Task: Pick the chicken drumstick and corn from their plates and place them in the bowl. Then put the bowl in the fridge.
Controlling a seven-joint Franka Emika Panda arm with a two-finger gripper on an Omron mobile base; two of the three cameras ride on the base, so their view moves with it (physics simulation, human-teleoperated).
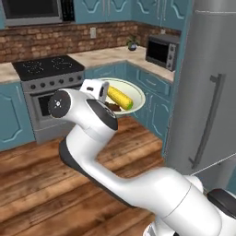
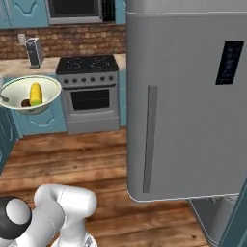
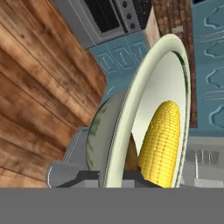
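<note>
The bowl is held up in the air, its rim pinched between the gripper fingers, clamped narrow on it. Inside, just past the fingertips, lie the corn and drumstick, touching; the fridge stands open

Base views flank arm, sharing bowl, stove; hand view close along bowl rim.
</note>
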